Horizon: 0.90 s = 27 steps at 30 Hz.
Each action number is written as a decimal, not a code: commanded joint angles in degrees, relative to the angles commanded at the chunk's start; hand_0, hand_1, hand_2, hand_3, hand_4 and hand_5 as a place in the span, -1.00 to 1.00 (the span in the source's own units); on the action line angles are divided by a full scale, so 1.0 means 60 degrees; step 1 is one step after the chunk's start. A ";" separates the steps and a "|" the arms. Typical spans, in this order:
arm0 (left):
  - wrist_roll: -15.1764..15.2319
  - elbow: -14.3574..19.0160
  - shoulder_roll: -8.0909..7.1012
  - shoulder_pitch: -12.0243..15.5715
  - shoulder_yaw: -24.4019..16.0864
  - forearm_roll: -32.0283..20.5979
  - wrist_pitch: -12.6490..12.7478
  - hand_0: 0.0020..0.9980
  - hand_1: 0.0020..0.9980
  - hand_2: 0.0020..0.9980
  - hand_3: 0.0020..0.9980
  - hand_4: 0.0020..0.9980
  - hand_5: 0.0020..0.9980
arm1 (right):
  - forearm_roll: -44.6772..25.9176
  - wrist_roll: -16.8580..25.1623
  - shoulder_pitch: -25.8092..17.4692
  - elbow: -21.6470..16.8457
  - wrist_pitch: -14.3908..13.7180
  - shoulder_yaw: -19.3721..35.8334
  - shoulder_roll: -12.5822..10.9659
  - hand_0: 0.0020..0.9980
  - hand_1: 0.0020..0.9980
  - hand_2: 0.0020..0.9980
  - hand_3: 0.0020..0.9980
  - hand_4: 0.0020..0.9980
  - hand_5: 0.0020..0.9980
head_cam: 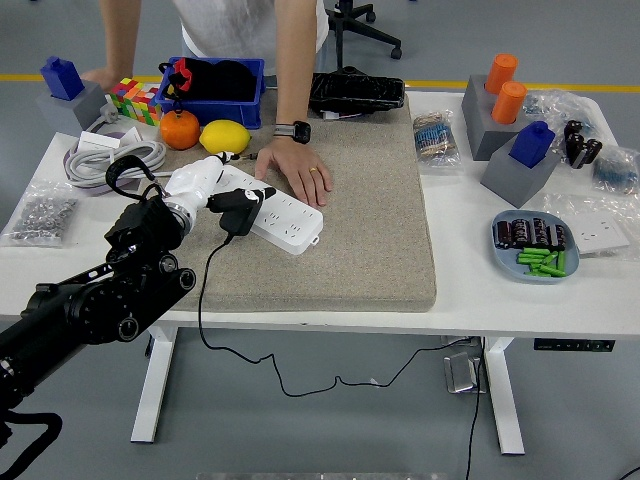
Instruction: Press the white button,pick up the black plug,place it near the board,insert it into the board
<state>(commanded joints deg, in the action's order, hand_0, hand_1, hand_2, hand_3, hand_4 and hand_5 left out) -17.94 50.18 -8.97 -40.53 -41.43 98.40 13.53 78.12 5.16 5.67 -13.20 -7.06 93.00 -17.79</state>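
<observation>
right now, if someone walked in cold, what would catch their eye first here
Probably the robot's left hand at the left of the beige mat, gripping a black plug over the white power strip. Next, a person's hand resting flat on the mat beside the strip's far end. Behind them sit an orange and a lemon.

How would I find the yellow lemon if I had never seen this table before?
Start at the blue bin on the table's far left. Just in front of it sit two round fruits side by side. The lemon is the yellow one, right of the orange.
</observation>
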 joint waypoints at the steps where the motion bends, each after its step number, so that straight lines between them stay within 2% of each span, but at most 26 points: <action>1: 0.0110 0.0081 -0.0048 0.0041 -0.0042 -0.0036 -0.0016 0.91 0.99 1.00 1.00 1.00 0.48 | 0.0005 0.0000 -0.0002 0.0001 -0.0001 0.0006 -0.0001 0.33 0.17 0.15 0.13 0.23 -0.45; 2: 0.0207 0.0153 -0.0092 0.0077 -0.0078 -0.0049 -0.0031 0.91 0.99 1.00 1.00 1.00 0.48 | 0.0012 -0.0001 -0.0002 0.0002 -0.0003 0.0011 -0.0001 0.33 0.17 0.15 0.13 0.23 -0.45; 3: 0.0458 0.0344 -0.0228 0.0168 -0.0123 -0.0213 -0.0080 0.96 1.00 1.00 1.00 1.00 0.33 | 0.0007 -0.0001 -0.0005 -0.0003 0.0000 0.0003 0.0000 0.33 0.16 0.15 0.13 0.23 -0.45; 6: 0.1096 0.0695 -0.0521 0.0338 -0.0141 -0.0489 -0.0119 0.96 1.00 1.00 1.00 1.00 0.33 | 0.0006 0.0002 -0.0004 -0.0012 -0.0003 0.0006 -0.0001 0.33 0.16 0.15 0.13 0.23 -0.45; 8: 0.1732 0.0952 -0.0801 0.0481 -0.0069 -0.0740 -0.0072 0.96 1.00 1.00 1.00 1.00 0.33 | 0.0013 0.0001 -0.0007 -0.0017 -0.0002 0.0017 0.0001 0.33 0.16 0.15 0.13 0.23 -0.45; 9: 0.1994 0.1049 -0.0910 0.0555 -0.0062 -0.0858 -0.0080 0.96 0.94 0.86 0.83 1.00 0.23 | 0.0014 0.0002 -0.0009 -0.0018 -0.0004 0.0026 0.0002 0.33 0.16 0.15 0.13 0.23 -0.45; 14: 0.3148 0.1510 -0.1456 0.0981 0.0036 -0.1044 0.0046 0.96 0.94 0.86 0.83 1.00 0.23 | 0.0030 0.0004 -0.0034 -0.0021 -0.0007 0.0069 0.0009 0.33 0.16 0.15 0.13 0.23 -0.45; 16: 0.3463 0.1671 -0.1643 0.1146 0.0070 -0.1068 0.0039 0.91 0.90 0.80 0.79 0.96 0.20 | 0.0029 0.0006 -0.0039 -0.0026 -0.0005 0.0071 0.0009 0.33 0.16 0.15 0.13 0.23 -0.45; 20: 0.3683 0.1933 -0.1925 0.1401 0.0111 -0.1073 -0.0065 0.91 0.90 0.80 0.79 0.96 0.20 | 0.0017 0.0007 -0.0021 -0.0048 -0.0006 0.0075 0.0009 0.33 0.16 0.15 0.13 0.23 -0.45; 22: 0.3763 0.2007 -0.2014 0.1482 0.0156 -0.1094 -0.0112 0.89 0.88 0.78 0.76 0.89 0.23 | -0.0014 0.0008 -0.0023 -0.0074 -0.0003 0.0051 0.0011 0.33 0.16 0.15 0.13 0.23 -0.45; 27: 0.3835 0.2153 -0.2101 0.1596 0.0257 -0.1002 -0.0097 0.89 0.87 0.77 0.75 0.88 0.24 | -0.0028 0.0009 -0.0012 -0.0089 -0.0002 0.0050 0.0014 0.33 0.16 0.15 0.13 0.23 -0.45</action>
<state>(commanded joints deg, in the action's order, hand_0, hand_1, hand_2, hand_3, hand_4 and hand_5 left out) 5.07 63.10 -21.57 -30.96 -39.89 92.39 12.95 77.95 5.22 5.59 -13.73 -7.07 93.30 -17.71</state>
